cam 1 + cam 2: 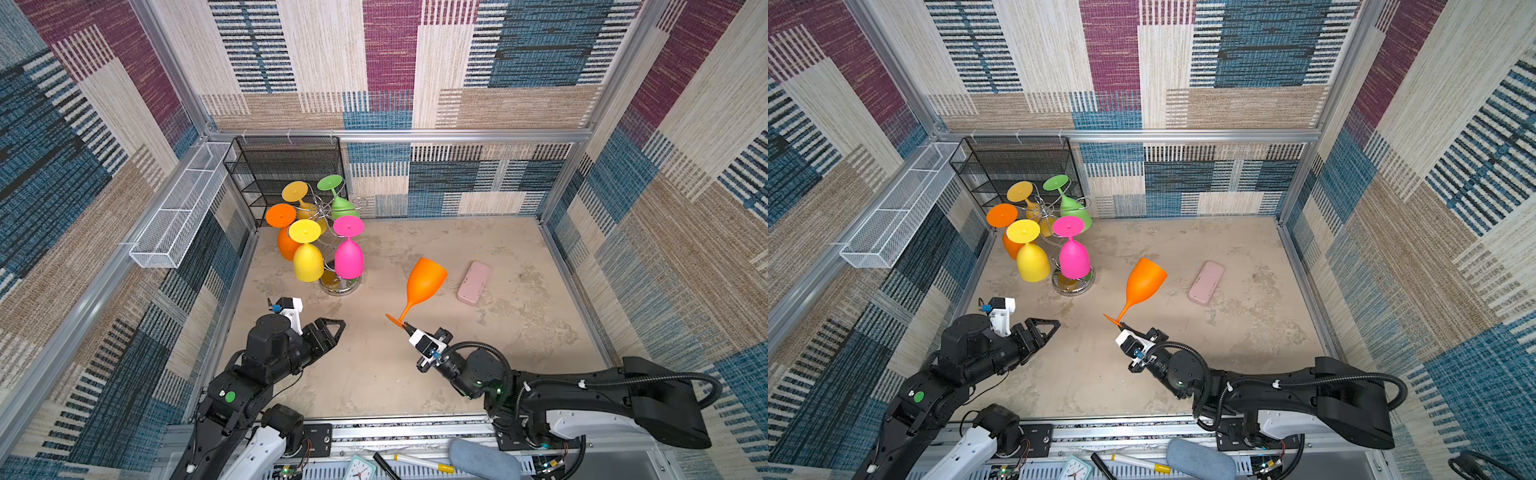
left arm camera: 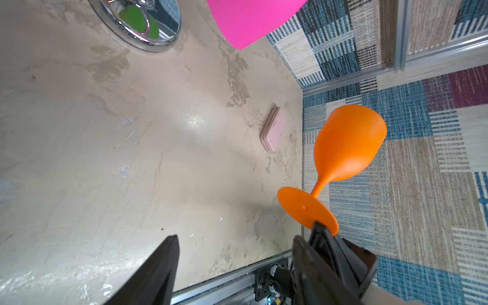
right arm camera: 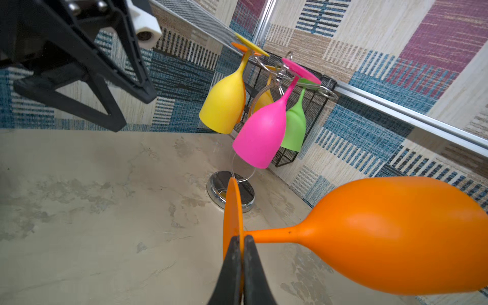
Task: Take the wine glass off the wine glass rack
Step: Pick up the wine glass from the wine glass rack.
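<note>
Right, the lift-off itself looks done to me: the orange wine glass [image 1: 424, 282] is clear of the wine glass rack [image 1: 337, 291] and well apart from it, out over the middle of the counter [image 1: 374, 374]. My right claw [image 3: 240, 239] is pinching it by the thin edge of its foot, jaws pressed together on either side of the disc. The glass leans with its stem slanting up and its bowl pointing away toward the pink case [image 1: 473, 282] lying flat nearby. From the wrist views it appears to hang above the counter rather than rest on it, though I cannot be sure how high. My left claw [image 2: 235, 240] is spread with nothing between its fingers, moving and closing near the front of the counter, short of the rack's mirrored base. Five glasses hang bowl-down on the rack, the pink glass [image 1: 348, 257] and a yellow glass [image 1: 307, 262] nearest me, so the rack was not disturbed as far as I can judge. What comes next, I reckon, is the hand-over to my left claw. I would bring the glass to my left claw, let that close on it, and only then let the right jaws part. My worry is the grip: an edge pinch on a flat disc gives little hold against the bowl's weight, so the glass could swing or slip if I turn the wrist quickly. Slow rotation, then a gentle hand-over.
</note>
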You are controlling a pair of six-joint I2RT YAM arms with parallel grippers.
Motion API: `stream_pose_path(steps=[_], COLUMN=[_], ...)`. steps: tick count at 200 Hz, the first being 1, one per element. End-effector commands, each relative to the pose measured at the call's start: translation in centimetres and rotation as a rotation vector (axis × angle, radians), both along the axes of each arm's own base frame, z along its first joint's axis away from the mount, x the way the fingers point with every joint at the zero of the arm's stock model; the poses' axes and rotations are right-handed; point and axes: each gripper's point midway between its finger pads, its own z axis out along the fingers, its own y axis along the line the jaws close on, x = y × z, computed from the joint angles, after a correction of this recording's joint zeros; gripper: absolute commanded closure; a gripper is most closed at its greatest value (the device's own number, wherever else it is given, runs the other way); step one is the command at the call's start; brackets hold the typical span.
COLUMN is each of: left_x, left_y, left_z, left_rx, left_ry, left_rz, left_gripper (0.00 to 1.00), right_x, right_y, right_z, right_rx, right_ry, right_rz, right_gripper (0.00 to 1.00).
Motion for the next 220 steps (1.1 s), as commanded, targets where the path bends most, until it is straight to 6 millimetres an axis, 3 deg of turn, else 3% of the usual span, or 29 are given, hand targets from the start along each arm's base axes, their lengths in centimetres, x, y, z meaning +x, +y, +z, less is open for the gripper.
stream_pose_path(steps=[1, 75, 152, 220], left_x=[-0.2, 0.8, 2.2, 2.0], left_y=[-0.4, -2.8, -4.1, -4.5], left_z=[-0.3, -3.2, -5.0, -6.1], left_rx=[-0.088, -0.248, -0.361, -0.384], left_ry=[0.074, 0.275, 0.359, 0.394], left_rz=[0.035, 0.066, 0.117, 0.138], left_gripper=[0.30, 0.38, 0.49, 0.55], right_x=[-0.1, -1.4, -1.7, -1.5], right_y=[0.6, 4.7, 6.5, 7.6], right_z=[1.2, -1.6, -3.0, -4.1], right_rx=[0.008, -0.146, -0.227, -0.280], right_ry=[-0.064, -0.151, -0.194, -0.219], right_rz=[-0.016, 0.045, 0.070, 0.069], right_gripper=[1.00, 1.00, 1.00, 1.00])
